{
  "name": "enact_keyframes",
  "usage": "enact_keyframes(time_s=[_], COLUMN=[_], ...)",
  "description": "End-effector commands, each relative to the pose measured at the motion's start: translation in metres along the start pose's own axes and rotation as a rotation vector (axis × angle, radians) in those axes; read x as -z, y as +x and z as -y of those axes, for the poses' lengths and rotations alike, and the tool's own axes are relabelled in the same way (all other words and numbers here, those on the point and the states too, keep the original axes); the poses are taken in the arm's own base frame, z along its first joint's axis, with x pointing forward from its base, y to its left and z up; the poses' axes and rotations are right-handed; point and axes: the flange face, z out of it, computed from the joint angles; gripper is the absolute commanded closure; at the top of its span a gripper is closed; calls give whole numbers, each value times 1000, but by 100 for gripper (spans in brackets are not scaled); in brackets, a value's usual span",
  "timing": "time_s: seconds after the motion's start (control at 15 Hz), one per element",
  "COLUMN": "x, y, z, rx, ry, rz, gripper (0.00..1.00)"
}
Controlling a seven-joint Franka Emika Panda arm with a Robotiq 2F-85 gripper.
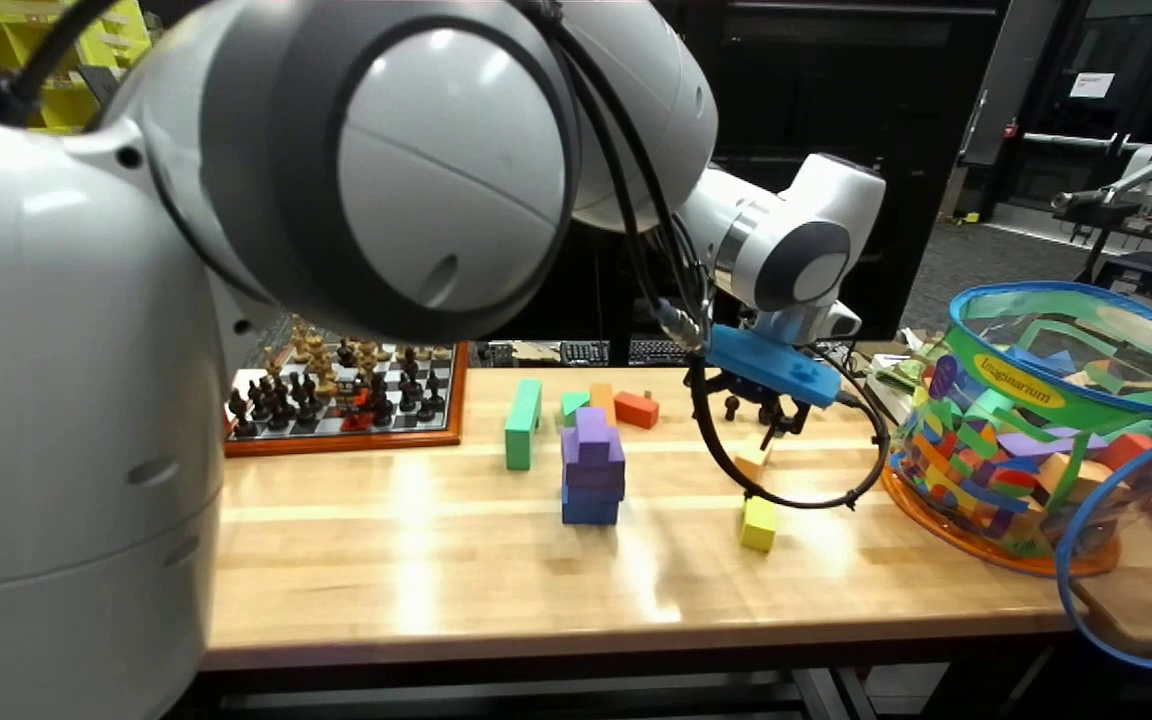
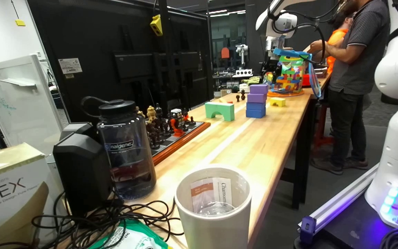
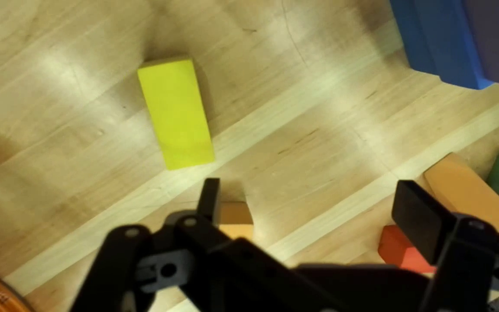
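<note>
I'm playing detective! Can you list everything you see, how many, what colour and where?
Table: one, tan, all views
Chessboard: one, brown frame, on table
Chess pieces: many, black and tan, mostly on chessboard
Stacked blocks: four, two purple over two blue, on table
Arch blocks: two, one yellow, one green near chessboard
Other blocks: four, red, orange, tan, green, on table
Tub of blocks: one, clear, on table
Bottle: one, dark, on table
Cup: one, white, near bottle
Clutter: uncounted, mixed colours, beside bottle
People: two, grey and orange shirts, background
Arm: one, white, above table
Gripper: one, black, open above table
</note>
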Motion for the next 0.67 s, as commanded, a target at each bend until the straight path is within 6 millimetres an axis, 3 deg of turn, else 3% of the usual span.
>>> enact_keyframes(time_s=[0.0, 0.27, 0.6], x=[-8, -29, -49], y=[0, -15, -30], z=[-26, -51, -68], rx=[-4, 34, 167], ry=[29, 50, -26], rz=[49, 146, 263], gripper=[0, 0, 0])
